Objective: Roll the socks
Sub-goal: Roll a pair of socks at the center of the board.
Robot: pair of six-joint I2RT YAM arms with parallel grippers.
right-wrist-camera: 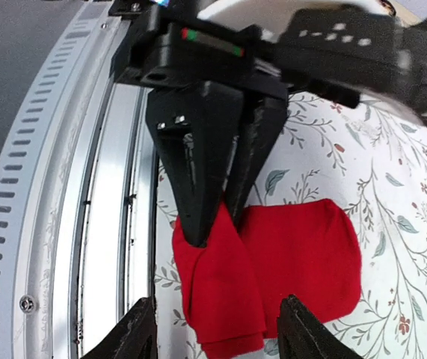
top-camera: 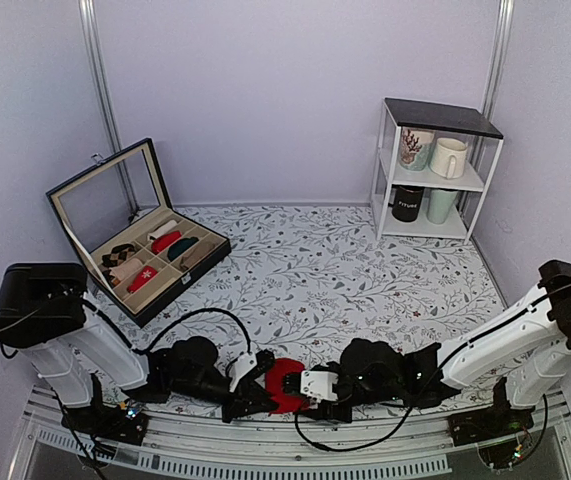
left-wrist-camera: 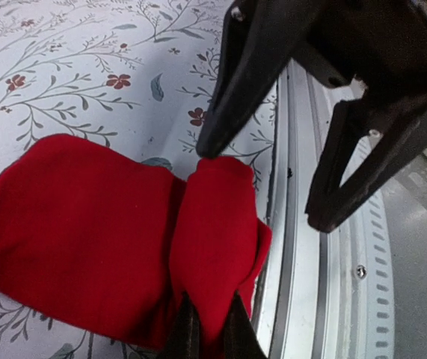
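Pinching the raised fold of the socks [left-wrist-camera: 86, 239] with the left gripper [left-wrist-camera: 209, 329], clamped tight, probably to stop the roll springing open. Holding the right gripper [right-wrist-camera: 220, 333] wide apart astride it, gripping nothing. All at the near edge of the table [top-camera: 345, 280].

The surface [top-camera: 345, 260] is wearing a pale cloth printed with grey leafy sprigs and small red flowers. A metal rail [top-camera: 265, 455] with slotted holes is running along its near edge. At the back left an open black box [top-camera: 180, 285] is sitting at an angle, its glazed lid standing up. At the back right a white shelf unit [top-camera: 440, 117] with a black top is standing. The socks [top-camera: 283, 385] are lying at the near edge, one end doubled over just beside the rail.
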